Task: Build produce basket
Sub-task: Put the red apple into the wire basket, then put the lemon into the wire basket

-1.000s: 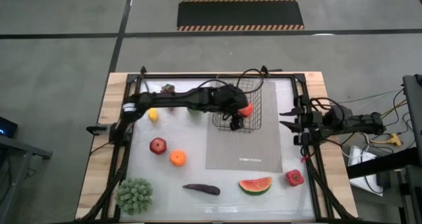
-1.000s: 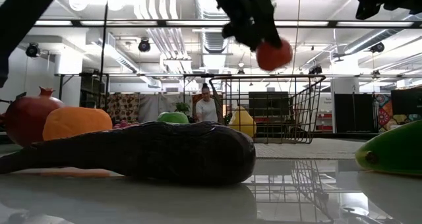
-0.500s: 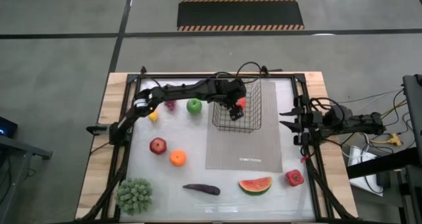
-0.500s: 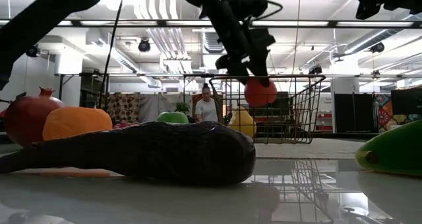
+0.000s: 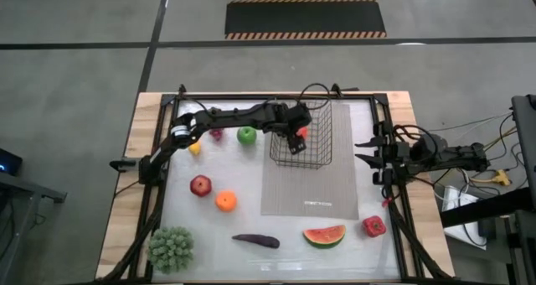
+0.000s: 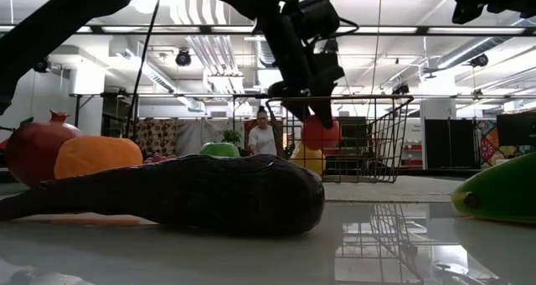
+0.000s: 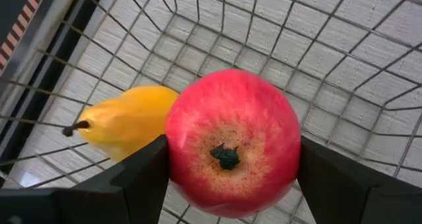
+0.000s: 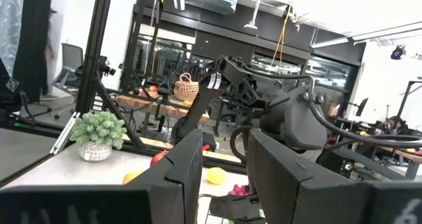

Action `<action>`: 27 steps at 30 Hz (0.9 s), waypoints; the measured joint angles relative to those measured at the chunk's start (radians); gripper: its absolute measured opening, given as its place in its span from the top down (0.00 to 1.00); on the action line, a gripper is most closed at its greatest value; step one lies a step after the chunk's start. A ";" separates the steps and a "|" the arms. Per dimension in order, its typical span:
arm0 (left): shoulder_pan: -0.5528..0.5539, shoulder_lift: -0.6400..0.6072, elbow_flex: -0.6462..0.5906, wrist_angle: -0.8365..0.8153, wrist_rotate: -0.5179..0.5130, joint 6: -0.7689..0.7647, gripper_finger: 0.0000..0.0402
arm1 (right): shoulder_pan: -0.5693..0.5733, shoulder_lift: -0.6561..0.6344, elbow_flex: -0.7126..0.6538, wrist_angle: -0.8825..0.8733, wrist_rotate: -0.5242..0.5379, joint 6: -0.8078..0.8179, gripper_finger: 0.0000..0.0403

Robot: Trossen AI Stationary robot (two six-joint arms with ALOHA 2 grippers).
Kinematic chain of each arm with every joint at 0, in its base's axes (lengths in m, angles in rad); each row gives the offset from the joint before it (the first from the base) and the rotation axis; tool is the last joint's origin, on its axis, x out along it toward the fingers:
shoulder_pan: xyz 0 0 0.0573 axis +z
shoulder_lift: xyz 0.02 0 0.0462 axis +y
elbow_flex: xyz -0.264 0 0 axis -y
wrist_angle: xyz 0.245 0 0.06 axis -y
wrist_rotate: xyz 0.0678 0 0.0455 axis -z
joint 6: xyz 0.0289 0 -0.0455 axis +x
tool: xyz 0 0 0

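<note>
lower now than a second ago, the left gripper (image 5: pixel 296 135) has carried the red apple (image 7: pixel 232 142) down inside the basket (image 5: pixel 322 151), fingers clenched on its sides. a yellow pear (image 7: pixel 125 122) lies on the basket floor just beside and below it. the right gripper (image 5: pixel 366 160) waits at the tabletop's right edge, fingers parted around nothing.

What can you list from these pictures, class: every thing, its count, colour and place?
basket: 1, black, on mat
mat: 1, grey, mid-table
pear: 1, yellow, in basket
red apple: 1, held over basket
green apple: 1, left of basket
pomegranate: 1, red, left
orange: 1, beside pomegranate
eggplant: 1, dark, front
watermelon: 1, front
pepper: 1, red, front right
plant: 1, green, front left
left gripper: jaws gripping red apple
right gripper: waiting, right edge
</note>
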 joint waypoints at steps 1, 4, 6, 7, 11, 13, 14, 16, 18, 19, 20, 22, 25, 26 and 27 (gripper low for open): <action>0.000 0.000 -0.004 0.002 0.000 0.000 0.33 | 0.000 0.000 0.000 0.000 0.000 0.000 0.72; -0.002 0.000 -0.008 0.007 0.000 -0.001 0.33 | 0.000 0.000 0.000 -0.001 0.000 -0.001 0.72; -0.002 0.000 -0.008 0.008 0.000 -0.007 0.32 | 0.000 0.000 0.000 -0.001 0.000 -0.001 0.72; -0.002 0.000 -0.008 0.008 0.000 -0.008 0.30 | 0.000 0.000 0.000 -0.002 0.000 -0.001 0.72; -0.002 0.000 -0.018 0.008 0.000 -0.008 0.25 | 0.000 0.000 0.000 -0.004 0.000 -0.001 0.72; -0.002 0.000 -0.024 0.008 0.001 -0.008 0.22 | 0.000 0.000 0.000 -0.006 0.000 -0.001 0.72; -0.002 0.000 -0.027 0.008 0.002 -0.009 0.21 | 0.000 0.000 0.000 -0.006 0.000 -0.002 0.72; -0.002 0.000 -0.036 0.009 0.002 -0.009 0.20 | 0.000 0.000 0.000 -0.006 0.001 -0.002 0.72; -0.002 0.000 -0.047 0.008 0.002 -0.009 0.20 | 0.000 0.000 0.000 -0.006 0.001 -0.002 0.72; -0.002 0.000 -0.052 0.008 0.002 -0.009 0.20 | 0.000 0.000 0.000 -0.006 0.001 -0.002 0.72; -0.002 0.000 -0.056 0.007 0.004 -0.009 0.20 | 0.000 0.000 0.000 -0.006 0.001 -0.002 0.72; -0.002 0.000 -0.057 0.008 0.005 -0.009 0.20 | 0.000 0.000 0.000 -0.006 0.001 -0.002 0.72; -0.002 0.000 -0.053 0.008 0.004 0.000 0.20 | 0.000 0.000 0.000 -0.006 0.001 -0.003 0.72; -0.002 0.000 -0.050 0.009 0.004 0.005 0.20 | 0.000 0.000 0.000 -0.006 0.001 -0.003 0.72; -0.002 0.000 -0.048 0.008 0.004 0.013 0.20 | 0.000 0.000 0.000 -0.006 0.002 -0.004 0.72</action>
